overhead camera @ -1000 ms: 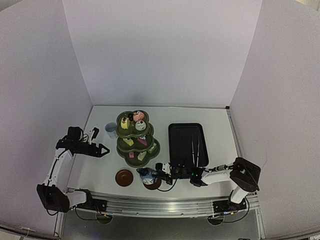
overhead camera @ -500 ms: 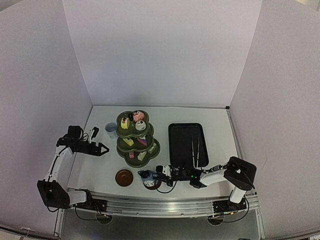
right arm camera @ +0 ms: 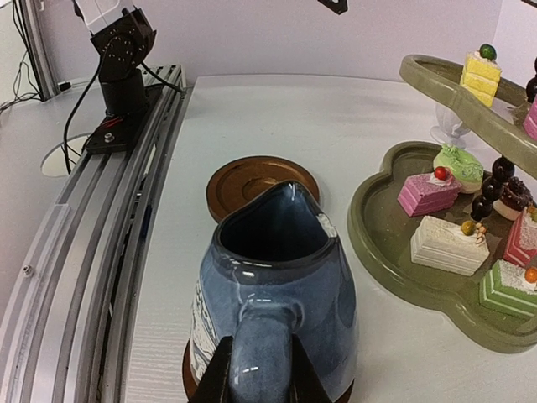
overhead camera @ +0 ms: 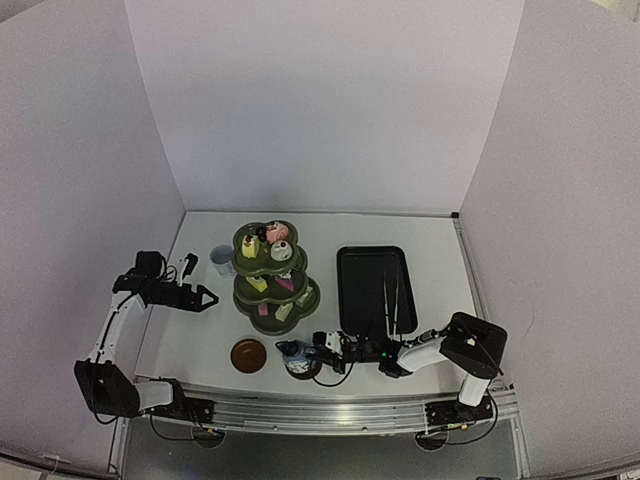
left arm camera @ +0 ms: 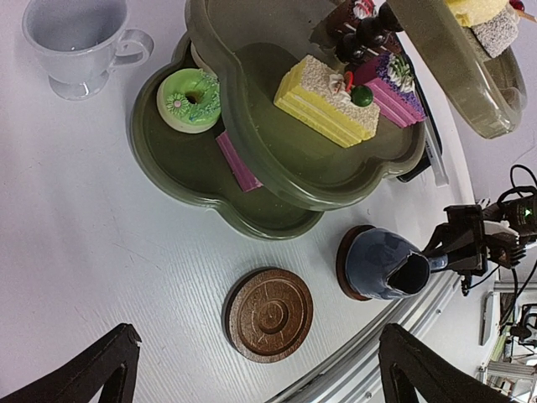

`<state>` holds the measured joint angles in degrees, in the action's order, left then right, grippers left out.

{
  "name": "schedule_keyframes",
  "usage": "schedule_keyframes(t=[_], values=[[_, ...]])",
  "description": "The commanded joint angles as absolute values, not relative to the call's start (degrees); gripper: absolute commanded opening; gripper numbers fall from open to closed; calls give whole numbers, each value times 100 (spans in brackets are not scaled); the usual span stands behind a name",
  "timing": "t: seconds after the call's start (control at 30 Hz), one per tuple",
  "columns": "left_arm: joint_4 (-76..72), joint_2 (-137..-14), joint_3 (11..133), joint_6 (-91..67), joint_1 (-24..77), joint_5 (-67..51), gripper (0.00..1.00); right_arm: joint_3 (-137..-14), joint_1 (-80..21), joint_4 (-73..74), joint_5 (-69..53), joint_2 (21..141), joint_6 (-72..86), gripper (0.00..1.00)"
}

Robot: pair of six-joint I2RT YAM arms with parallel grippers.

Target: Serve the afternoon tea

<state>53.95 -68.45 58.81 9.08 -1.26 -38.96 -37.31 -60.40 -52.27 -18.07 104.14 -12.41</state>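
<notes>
The right gripper [overhead camera: 322, 347] reaches in low from the right along the near edge of the white table [overhead camera: 430, 240], its fingers [right arm camera: 220, 374] clamped on either side of the handle of the small blue jug [right arm camera: 273, 277]. The jug stands upright on a brown coaster [left arm camera: 342, 260], with its spout turned left, away from the gripper. A second brown coaster [overhead camera: 248, 355] lies just to its left, apart from it, with nothing on it.

Beyond both coasters, left of the table's centre, stands the dark green three-tier scalloped stand [left arm camera: 252, 222]. It is loaded with small pastries:
- a green doughnut [left arm camera: 191, 99] and a pink slice [right arm camera: 428, 191] on the bottom tier
- a white slice [right arm camera: 445, 243] and a green layered slice [right arm camera: 508, 290] beside them
- a yellow cake slice [left arm camera: 327, 101] on the middle tier
- more cakes on the top tier, too small to name

A white cup [overhead camera: 221, 259] sits upright on the table just beside the stand's far left side. To the right of the stand lies a black rectangular tray [overhead camera: 372, 275], with metal tongs [overhead camera: 392, 300] resting in its right half.

The left gripper [overhead camera: 207, 298] hangs over the table to the left of the stand, on the near side of the cup. It points right, with its fingers spread wide apart and nothing between them
</notes>
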Motion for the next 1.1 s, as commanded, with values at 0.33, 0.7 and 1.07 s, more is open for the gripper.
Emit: schedule_keyframes(t=[0.33, 0.7, 1.07], values=[[5241, -6908, 6171, 1006, -179, -3956, 99, -3341, -6018, -5730, -1814, 10291, -1203, 25], [5251, -6895, 6154, 1042, -195, -3949, 100, -3317, -6013, -5258, -1536, 10032, -1540, 24], [5235, -6910, 6161, 1046, -202, -3984, 100, -3363, -6016, -4563, -1524, 9786, -1713, 28]])
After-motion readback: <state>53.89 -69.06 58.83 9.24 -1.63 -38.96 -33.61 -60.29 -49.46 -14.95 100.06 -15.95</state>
